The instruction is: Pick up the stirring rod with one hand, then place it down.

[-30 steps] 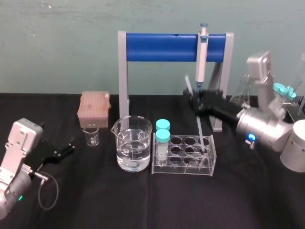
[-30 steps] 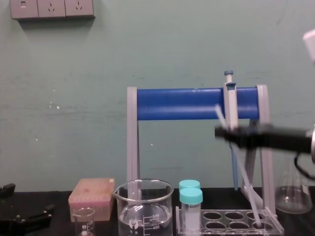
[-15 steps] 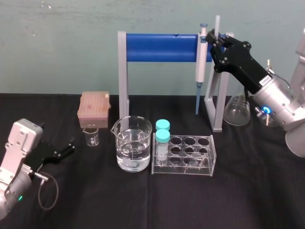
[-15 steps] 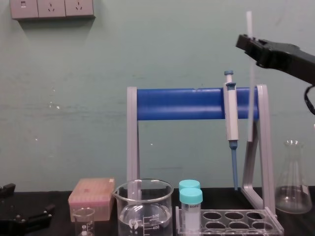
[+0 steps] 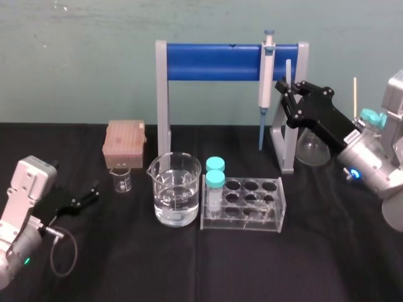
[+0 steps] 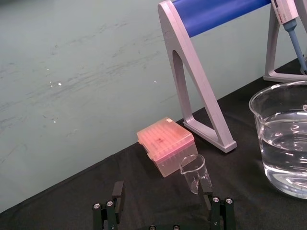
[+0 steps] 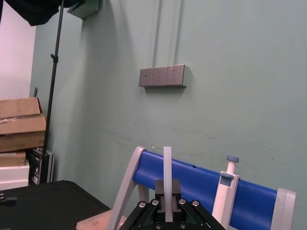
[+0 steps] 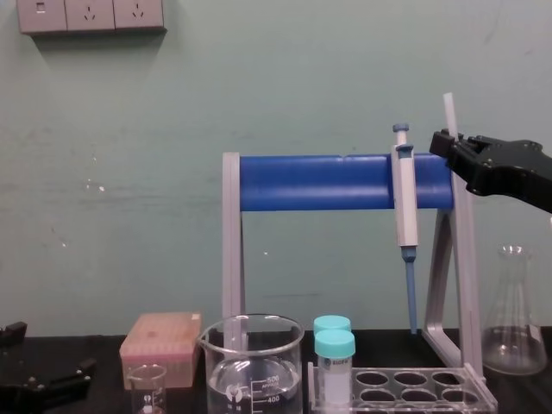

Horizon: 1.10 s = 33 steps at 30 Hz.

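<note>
Currently, the right end effector (image 5: 288, 93) is closed on the rod (image 5: 288, 68), a single straight, thin, translucent-white glass piece. Its long axis is vertical, and the upper end projects above the jaws and points up. The rod is held in the air at the height of the blue bar of the stand (image 5: 214, 61), just beside the one white-and-blue pipette (image 5: 266, 75) hanging there.

On the black bench (image 5: 189, 264) stand:
- one clear plastic rack (image 5: 242, 217) holding two teal-capped vials (image 5: 215, 179);
- one large glass beaker (image 5: 176, 195) with clear liquid;
- one small beaker (image 5: 121, 179);
- one pink tip box (image 5: 124, 143);
- one conical flask (image 5: 312, 148).

The left end effector (image 5: 92, 192) rests low at the bench's left side with its fingers (image 6: 117, 191) spread apart and nothing between them.
</note>
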Motion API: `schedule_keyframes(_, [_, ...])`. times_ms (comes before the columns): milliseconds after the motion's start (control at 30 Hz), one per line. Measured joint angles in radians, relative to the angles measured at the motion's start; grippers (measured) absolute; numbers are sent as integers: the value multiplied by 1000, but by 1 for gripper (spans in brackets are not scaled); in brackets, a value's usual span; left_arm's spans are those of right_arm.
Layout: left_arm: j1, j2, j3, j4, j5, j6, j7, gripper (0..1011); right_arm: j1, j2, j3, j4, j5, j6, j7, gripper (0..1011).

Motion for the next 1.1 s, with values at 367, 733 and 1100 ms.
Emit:
schedule_keyframes(367, [0,0,0,0,0,0,0,1000,2,1,0,-2,5,1,1,67])
schedule_keyframes(733, [0,0,0,0,0,0,0,1000,3,1,-1,-4,8,3,3,68])
schedule_keyframes(1100, [0,0,0,0,0,0,0,1000,3,1,-1,-5,10,5,4,67])
